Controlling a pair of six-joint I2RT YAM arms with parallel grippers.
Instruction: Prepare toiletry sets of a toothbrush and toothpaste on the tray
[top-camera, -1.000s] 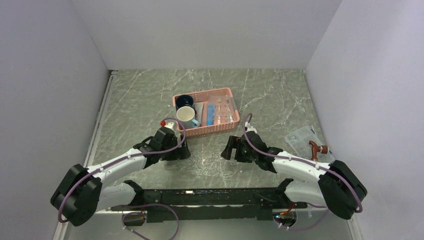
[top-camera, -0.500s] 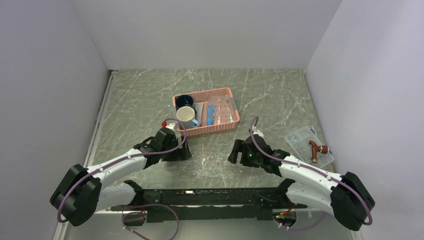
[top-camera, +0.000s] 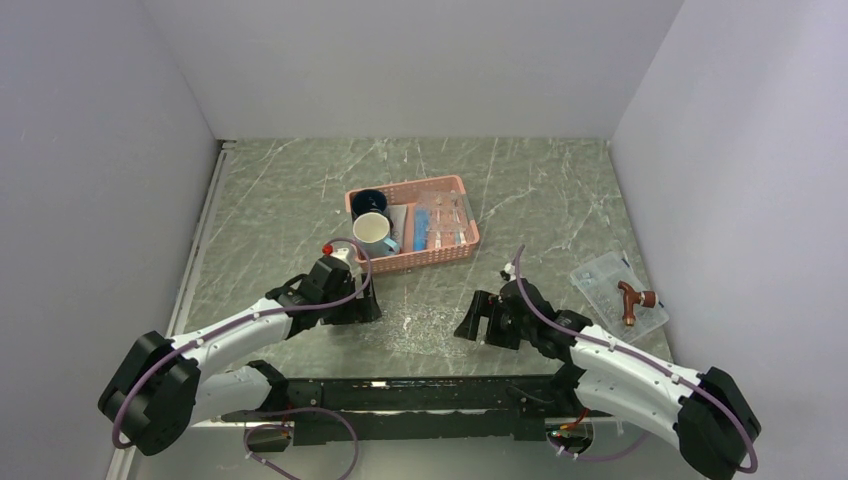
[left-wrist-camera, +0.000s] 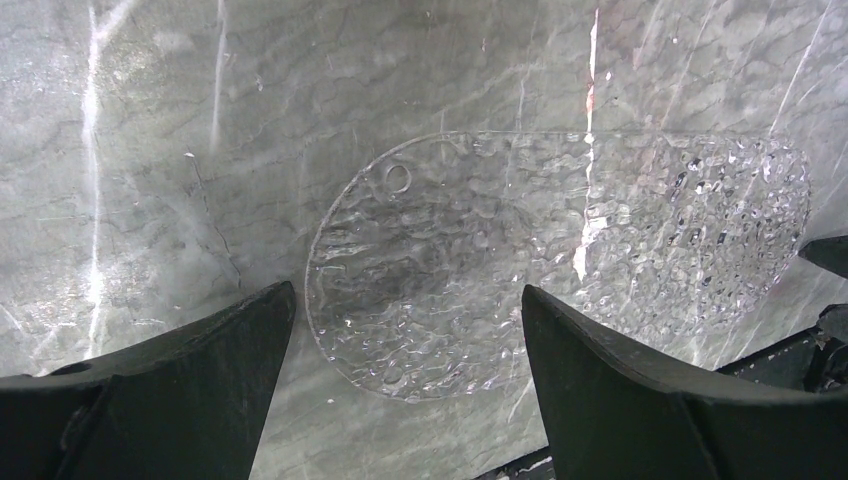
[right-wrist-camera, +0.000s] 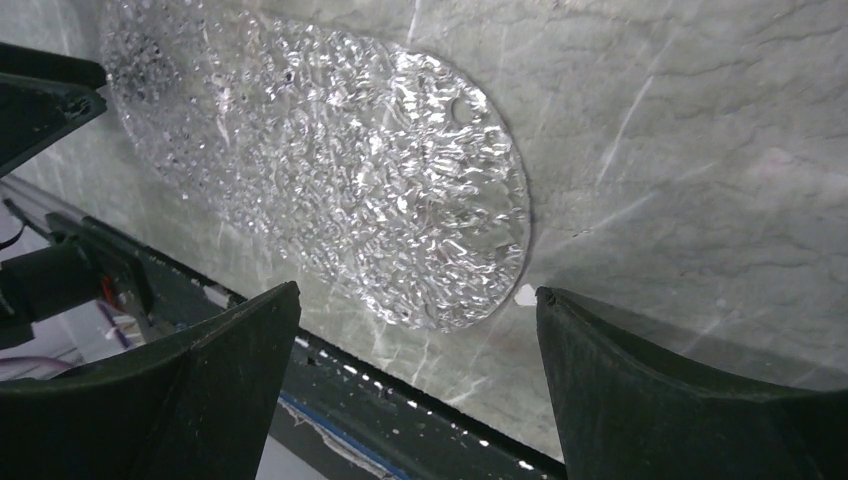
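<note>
The clear glittery oval tray (top-camera: 420, 325) lies flat on the table between my two grippers, with nothing on it. It shows in the left wrist view (left-wrist-camera: 560, 250) and the right wrist view (right-wrist-camera: 330, 170). My left gripper (top-camera: 366, 306) is open and empty at the tray's left end (left-wrist-camera: 408, 293). My right gripper (top-camera: 474, 323) is open and empty at its right end (right-wrist-camera: 417, 293). A blue toothpaste tube (top-camera: 422, 228) lies in the pink basket (top-camera: 465, 243) beside pale slim items. I cannot make out the toothbrushes or the white tube among them.
A white mug (top-camera: 372, 233) and a dark blue mug (top-camera: 368, 202) stand in the basket's left part. A clear box with a brown piece (top-camera: 618, 292) sits at the right. The black rail (top-camera: 420, 392) runs along the near table edge, close in front of the tray.
My right gripper has drawn back toward the near edge and a little right, staying open. The left gripper has barely moved. The tray lies where it was.
</note>
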